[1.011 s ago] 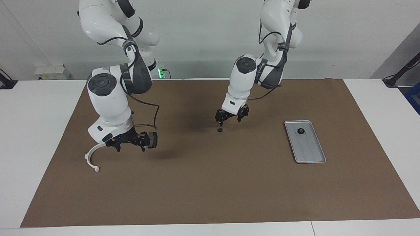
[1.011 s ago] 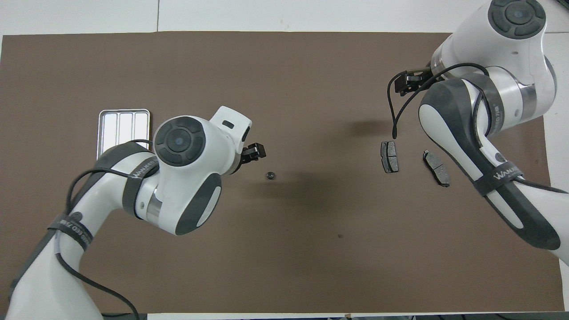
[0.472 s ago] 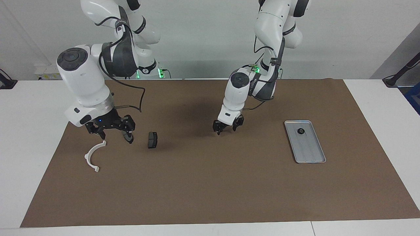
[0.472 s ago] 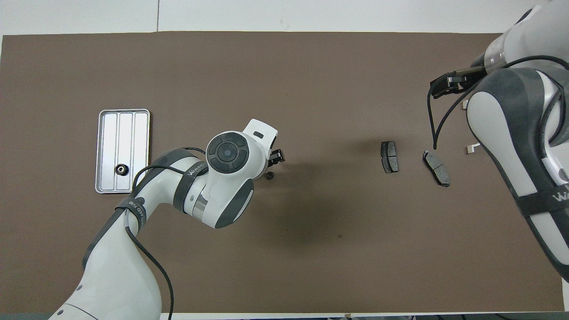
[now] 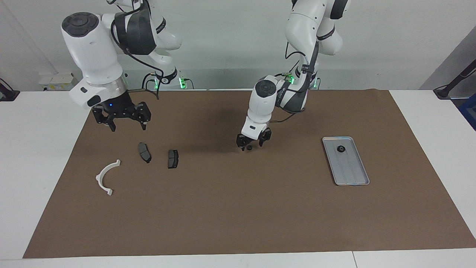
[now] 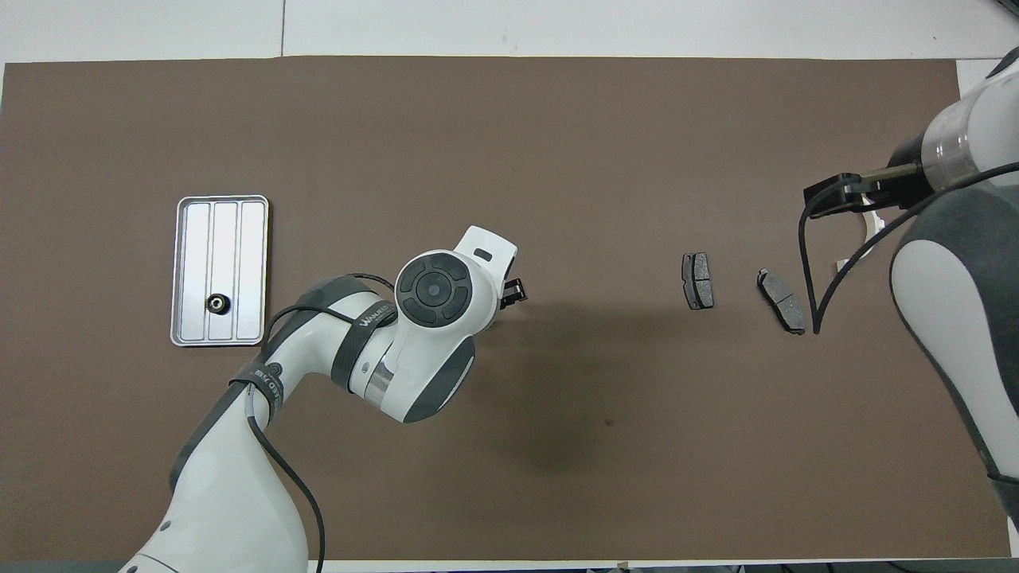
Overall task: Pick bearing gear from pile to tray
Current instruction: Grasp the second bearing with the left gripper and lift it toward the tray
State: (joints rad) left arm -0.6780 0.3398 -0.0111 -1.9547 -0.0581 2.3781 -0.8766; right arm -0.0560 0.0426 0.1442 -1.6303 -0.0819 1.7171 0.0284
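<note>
A small black bearing gear (image 5: 249, 147) lies on the brown mat near the table's middle. My left gripper (image 5: 253, 143) is open and low over it, with a finger on either side. In the overhead view the left arm hides this gear and only the left gripper's tip (image 6: 514, 290) shows. The silver tray (image 5: 351, 173) lies toward the left arm's end and holds another black gear (image 5: 340, 149); tray (image 6: 239, 231) and gear (image 6: 216, 302) also show overhead. My right gripper (image 5: 127, 124) is open and empty, raised over the mat beside the pile.
The pile lies toward the right arm's end: two dark brake pads (image 5: 144, 152) (image 5: 173, 159) and a white half-ring bracket (image 5: 106, 176). Overhead the pads (image 6: 697, 280) (image 6: 781, 299) show and the right arm largely covers the bracket. The brown mat (image 5: 238, 216) covers most of the table.
My left gripper has come down around the gear on the mat. My right arm has risen and drawn back toward its base, uncovering the brake pads.
</note>
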